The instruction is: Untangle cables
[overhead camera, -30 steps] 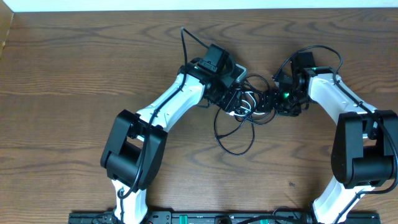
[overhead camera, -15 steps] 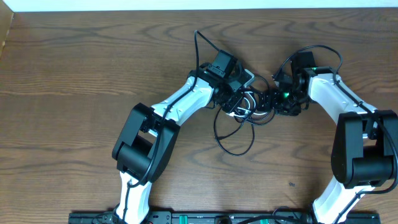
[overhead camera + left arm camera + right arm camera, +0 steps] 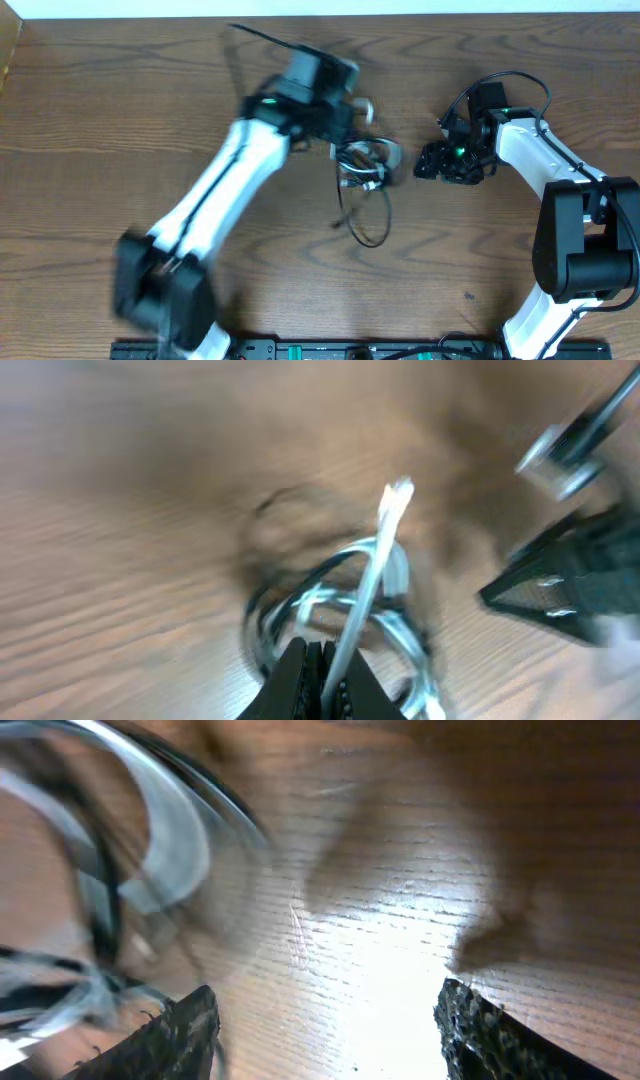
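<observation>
Brown wood-grain desk (image 3: pixel 120 120), one lot held above it: the cables (image 3: pixel 365 165), a small knot of black cords and one white. It hangs between the two arms, with a single black loop trailing toward the near edge.

Progress, as we judge it: early. We count no cord lying free and apart from the rest, and the coils cross one another in one heap. One strand is in hand. Left to do, by our reckoning: draw that strand clear, then part the black cords one from another.

Left claw (image 3: pixel 322 660): pressed together, pinching the white cable (image 3: pixel 368 585) low on its run. The cord rises from the jaws to a pale plug tip, with the heap hanging from them off the desk.

Right claw (image 3: pixel 325 1025): spread, nothing between its fingers (image 3: pixel 190 1030). It sits just beside the heap on the right, and we cannot tell whether it touches any cord.

Views compared.
- Overhead: gives us the whole layout of both arms, the heap and the trailing loop. The left arm is smeared, so its grip is unreadable there.
- Left wrist: alone shows us the pinch on the white cable. A dark shape at right we take for the right claw, though blur forbids certainty.
- Right wrist: alone shows us bare desk between the open fingers, with the cords blurred at its left edge.
</observation>
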You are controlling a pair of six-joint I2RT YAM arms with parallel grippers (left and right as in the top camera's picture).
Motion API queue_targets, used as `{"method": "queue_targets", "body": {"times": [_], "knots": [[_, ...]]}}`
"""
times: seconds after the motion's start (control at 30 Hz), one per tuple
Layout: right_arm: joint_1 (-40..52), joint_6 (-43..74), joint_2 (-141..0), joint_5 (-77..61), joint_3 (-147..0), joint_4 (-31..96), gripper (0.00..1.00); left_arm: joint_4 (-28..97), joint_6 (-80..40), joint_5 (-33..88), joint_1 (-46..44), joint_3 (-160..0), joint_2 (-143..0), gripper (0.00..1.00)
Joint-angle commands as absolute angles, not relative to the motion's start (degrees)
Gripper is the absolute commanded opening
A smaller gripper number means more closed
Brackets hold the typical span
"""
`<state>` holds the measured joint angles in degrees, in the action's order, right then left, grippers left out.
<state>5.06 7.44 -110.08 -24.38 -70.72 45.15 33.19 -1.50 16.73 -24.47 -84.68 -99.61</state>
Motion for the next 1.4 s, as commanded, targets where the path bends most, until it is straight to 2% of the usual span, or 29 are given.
{"method": "queue_targets", "body": {"times": [0.0,0.2,0.33,0.37,0.47,0.57,0.83,1.1,1.37], "knots": [[4.97,8.10,-110.28,-24.27,-70.48,44.91,0.68,36.97,-6.35,15.75,-22.13,-85.47,-91.74,0.08],[4.97,7.92,-110.28,-25.17,-70.48,44.45,0.67,44.36,-6.28,15.77,-20.91,-85.45,-89.93,0.07],[4.97,0.82,-110.21,-37.12,-70.63,42.81,0.65,41.82,-6.31,17.61,-20.91,-85.45,-89.78,0.07],[4.97,-2.74,-110.10,-43.83,-71.57,42.41,0.67,39.22,-6.33,20.34,-20.91,-85.47,-89.58,0.07],[5.28,-5.96,-109.08,-47.77,-74.30,42.44,0.71,35.68,-6.35,25.78,-20.91,-85.47,-88.97,0.07],[6.52,-8.56,-106.98,-48.38,-77.25,42.30,0.75,33.23,-7.44,29.58,-20.91,-85.47,-88.14,0.08],[10.22,-11.38,-104.47,-48.23,-82.26,39.35,0.83,30.92,-12.91,29.63,-20.91,-85.49,-84.05,0.08],[15.99,-22.37,-104.99,-47.05,-80.77,39.42,0.79,30.72,-14.35,31.16,-20.91,-85.49,-80.68,0.08],[17.45,-22.13,-107.70,-41.50,-80.77,39.20,0.61,30.98,-14.94,32.62,-20.91,-85.49,-80.42,0.08]]}}
